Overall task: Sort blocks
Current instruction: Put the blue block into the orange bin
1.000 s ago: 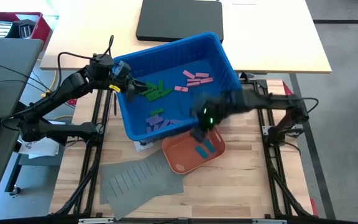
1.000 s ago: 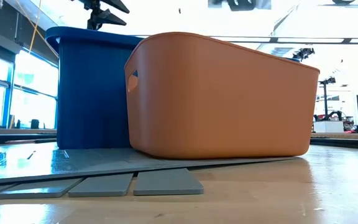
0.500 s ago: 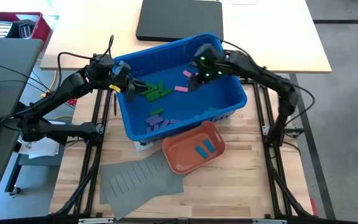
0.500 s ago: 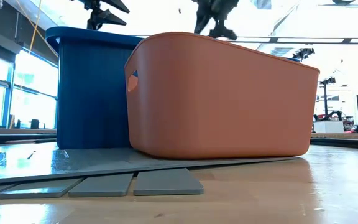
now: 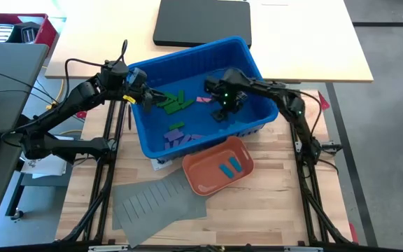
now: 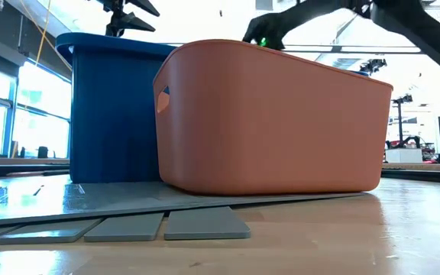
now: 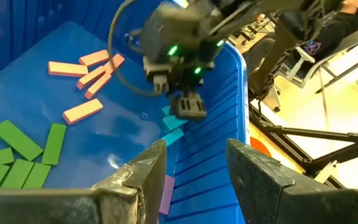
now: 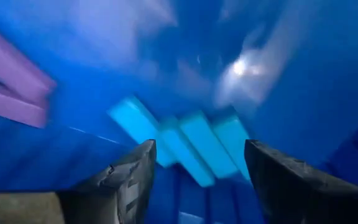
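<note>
Overhead and wrist views of the sorting desk. A large blue plastic bin point(image 5: 200, 94) sits at the centre of the slatted wooden desk point(image 5: 271, 210). Inside it, a cluster of flat green blocks point(image 5: 175, 103) lies toward 10 o'clock, pink blocks point(image 5: 203, 100) toward 12 o'clock, purple blocks point(image 5: 175, 135) toward 7 o'clock, and light blue blocks point(image 8: 188, 146) against the wall near 3 o'clock, directly under the right gripper.

At 5 o'clock of the bin, touching its lower edge, stands a small orange-red plastic tray point(image 5: 203, 183) holding two blue blocks point(image 5: 231, 166). A grey slotted divider sheet point(image 5: 156, 201) lies at 7 o'clock of the tray, partly under it.

The right gripper point(image 5: 224, 106) is lowered into the bin's 3 o'clock side, fingers spread apart and holding nothing, with the light blue blocks between and beyond them. The left gripper point(image 5: 145, 98) rests at the bin's 9 o'clock rim, fingers parted and empty, beside the green blocks.

Compared with one second earlier, the right gripper has left the tray, travelled across the bin and descended over the light blue blocks, widening its fingers; the left gripper has not moved.
</note>
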{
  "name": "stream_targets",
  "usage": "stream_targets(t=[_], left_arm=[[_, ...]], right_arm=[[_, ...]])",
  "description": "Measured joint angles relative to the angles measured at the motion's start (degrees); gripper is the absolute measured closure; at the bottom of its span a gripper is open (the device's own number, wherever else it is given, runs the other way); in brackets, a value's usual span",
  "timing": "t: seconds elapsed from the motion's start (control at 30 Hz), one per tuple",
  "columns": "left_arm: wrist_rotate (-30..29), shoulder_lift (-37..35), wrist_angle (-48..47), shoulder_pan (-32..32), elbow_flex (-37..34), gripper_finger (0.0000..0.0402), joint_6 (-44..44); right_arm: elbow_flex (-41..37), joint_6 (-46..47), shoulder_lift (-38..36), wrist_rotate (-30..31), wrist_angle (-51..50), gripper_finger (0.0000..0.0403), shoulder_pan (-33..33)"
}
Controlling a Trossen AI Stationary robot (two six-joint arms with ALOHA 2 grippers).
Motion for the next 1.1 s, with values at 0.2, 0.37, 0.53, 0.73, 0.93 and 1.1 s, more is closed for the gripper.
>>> stream_targets(t=[0.2, 0.37, 0.53, 0.73, 0.93, 1.1], left_arm=[[-0.03, 0.00, 0.01, 0.02, 0.00, 0.0243, -1.01], [-0.07, 0.00, -0.03, 0.00, 0.00, 0.0243, -1.42], [-0.07, 0.00, -0.04, 0.00, 0.00, 0.0243, -1.40], [-0.07, 0.00, -0.04, 0.02, 0.00, 0.0243, -1.41], [-0.05, 0.00, -0.05, 0.02, 0.00, 0.0243, -2.51], [-0.05, 0.00, -0.04, 0.02, 0.00, 0.0243, -2.82]], right_arm=[[-1.56, -4.58, 4.59, 1.68, -5.56, 0.0162, -0.09], [-5.69, -5.19, 4.64, 1.71, -2.86, 0.0162, -0.15], [-10.23, -5.59, 4.64, 0.96, 0.47, 0.0162, -0.15], [-14.98, -7.05, 4.06, -1.31, 4.01, 0.0185, -0.22], [-16.26, -7.56, 4.03, -1.59, 6.13, 0.0267, -0.13], [-16.28, -7.66, 4.01, -1.67, 6.89, 0.0356, -0.09]])
